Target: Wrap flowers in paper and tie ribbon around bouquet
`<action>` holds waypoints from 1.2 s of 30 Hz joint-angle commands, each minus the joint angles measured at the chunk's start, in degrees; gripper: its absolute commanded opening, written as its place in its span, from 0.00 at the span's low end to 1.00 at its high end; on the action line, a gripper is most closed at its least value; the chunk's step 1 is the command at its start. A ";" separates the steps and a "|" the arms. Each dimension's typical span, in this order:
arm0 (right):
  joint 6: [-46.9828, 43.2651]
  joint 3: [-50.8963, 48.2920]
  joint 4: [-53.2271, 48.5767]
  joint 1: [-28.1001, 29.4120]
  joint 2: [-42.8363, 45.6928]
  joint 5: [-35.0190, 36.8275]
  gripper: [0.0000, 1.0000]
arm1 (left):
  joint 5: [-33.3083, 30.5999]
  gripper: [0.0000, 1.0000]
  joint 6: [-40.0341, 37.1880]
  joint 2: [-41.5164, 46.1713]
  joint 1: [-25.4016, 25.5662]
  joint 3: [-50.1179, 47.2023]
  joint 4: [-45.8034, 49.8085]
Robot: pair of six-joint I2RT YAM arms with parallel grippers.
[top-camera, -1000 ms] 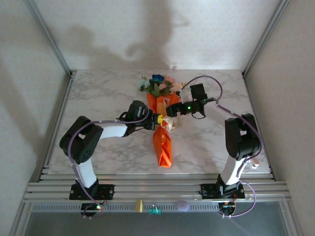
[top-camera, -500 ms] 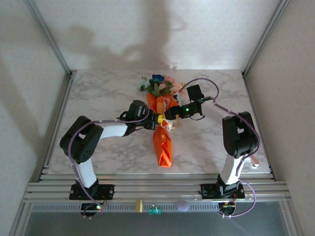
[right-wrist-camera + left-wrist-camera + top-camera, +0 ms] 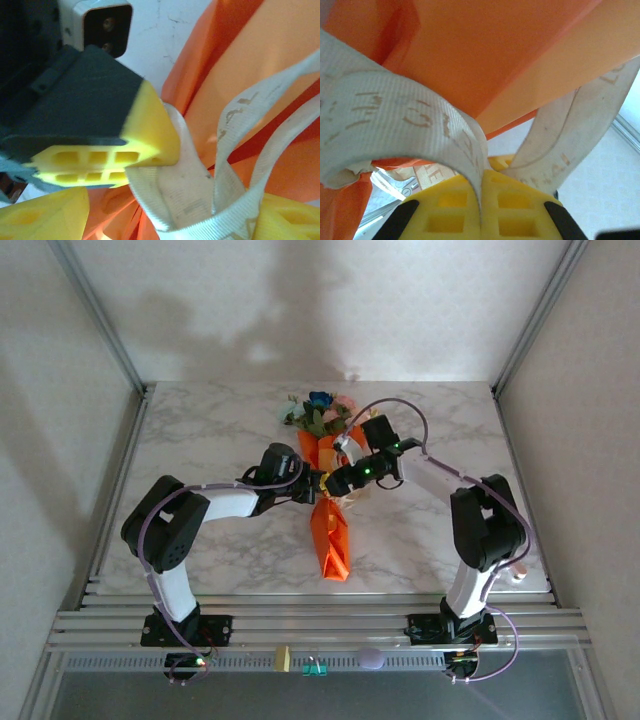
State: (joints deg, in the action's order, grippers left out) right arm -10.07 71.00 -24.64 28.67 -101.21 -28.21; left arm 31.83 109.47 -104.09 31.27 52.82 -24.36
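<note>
Bouquet [image 3: 329, 490] lies mid-table [image 3: 200, 440]. The flowers [image 3: 322, 412] are at the far end and the paper [image 3: 330, 535] cone tapers toward the arm bases. The ribbon [image 3: 410, 120] goes round the middle of the cone.

Left gripper [image 3: 481, 192]: yellow pads pressed together, pinching one strand of ribbon right against the paper.
Right gripper [image 3: 167, 220]: fingers spread, one on each side of a ribbon loop, not clamped on it.

Handling, my judgement: the ribbon is thin, woven and floppy, so it will go slack the moment it is released. I would take hold close to the crossing, where it has some tension. The paper is light and creases easily, and the cone will likely skid on the marble if I tug hard.

Count: one bouquet, one paper sheet, and one ribbon, seen as two strands from the left wrist. The blooms are too small to count.
</note>
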 commanded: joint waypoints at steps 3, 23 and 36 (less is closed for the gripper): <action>-10.63 -3.87 1.65 3.67 5.65 14.60 0.77 | 1.10 0.00 -1.25 -0.42 -0.59 0.88 0.01; -16.66 -2.41 3.16 9.23 2.33 24.08 0.83 | 2.01 0.00 -1.98 -0.85 -0.74 1.59 0.72; -19.05 -3.05 7.50 10.93 0.95 30.59 0.75 | 1.00 0.00 -2.58 1.35 -0.94 1.48 2.69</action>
State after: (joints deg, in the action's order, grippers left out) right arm -27.62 68.12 -18.85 38.70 -99.63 0.45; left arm 32.84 107.96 -104.07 30.89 52.84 -22.94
